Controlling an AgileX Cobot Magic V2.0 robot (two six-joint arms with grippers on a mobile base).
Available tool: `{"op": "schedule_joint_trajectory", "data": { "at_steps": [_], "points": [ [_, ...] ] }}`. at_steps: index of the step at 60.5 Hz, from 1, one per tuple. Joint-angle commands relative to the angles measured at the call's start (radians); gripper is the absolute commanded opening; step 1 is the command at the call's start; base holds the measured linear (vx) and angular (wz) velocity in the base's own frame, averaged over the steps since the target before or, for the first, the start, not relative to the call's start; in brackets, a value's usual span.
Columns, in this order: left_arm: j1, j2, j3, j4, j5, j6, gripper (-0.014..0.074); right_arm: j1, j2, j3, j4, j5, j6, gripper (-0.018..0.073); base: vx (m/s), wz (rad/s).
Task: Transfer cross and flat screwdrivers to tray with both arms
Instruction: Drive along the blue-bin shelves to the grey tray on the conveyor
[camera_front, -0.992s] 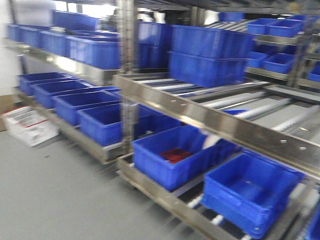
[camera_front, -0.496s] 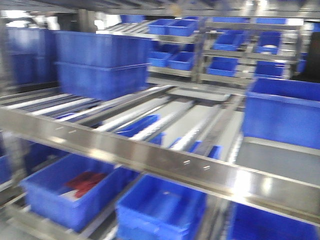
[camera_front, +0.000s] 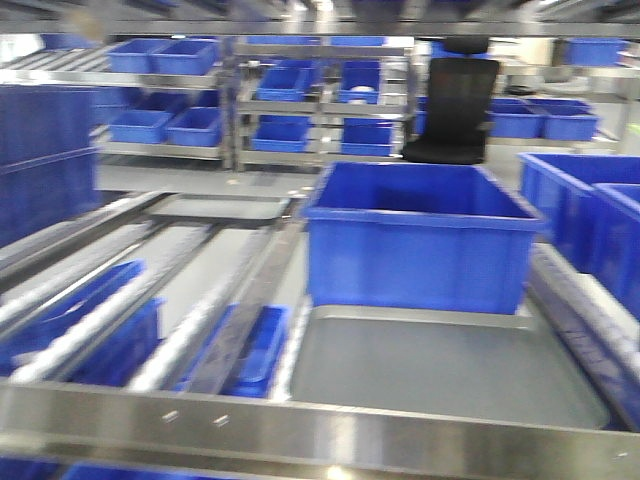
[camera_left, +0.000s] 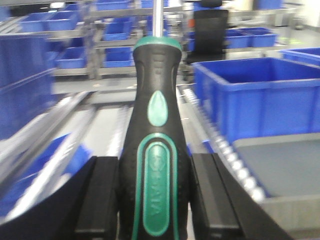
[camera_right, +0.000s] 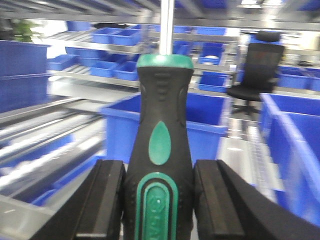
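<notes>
Wrist cams only: L claw (camera_left: 155, 195), R claw (camera_right: 160, 200) each clamping screwdriver (camera_left: 152, 125); front: tray (camera_front: 450, 370).

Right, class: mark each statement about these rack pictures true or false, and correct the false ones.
1. The left tool grips a black-and-green-handled screwdriver. True.
2. The right tool is open, holding nothing. False: it is shut on a matching black-and-green screwdriver.
3. A deep blue plastic bin stands at the far end of the shallow grey metal tray. True.
4. A red office chair stands in the background. False: the office chair is black.
</notes>
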Motion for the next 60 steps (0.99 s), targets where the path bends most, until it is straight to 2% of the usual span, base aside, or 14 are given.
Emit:
{"op": "schedule_joint_trajectory", "data": {
  "at_steps": [1, 20, 60],
  "points": [
    [-0.004, 0.003, -0.025, -0.012, -0.095, -0.001, 0.0003, -0.002, 0.010, -0.029, -0.002, -0.095, -0.008, -0.0008, 0.22, -0.52],
    [-0.004, 0.003, -0.025, -0.012, -0.095, -0.001, 0.0003, -0.002, 0.010, -0.029, -0.001, -0.098, -0.008, -0.0008, 0.20, -0.34],
    [-0.004, 0.003, -0.025, -0.012, -0.095, -0.001, 0.0003, -0.002, 0.010, -0.029, -0.001, -0.098, -0.008, -0.0008, 0.07, -0.03]
  ]
}}
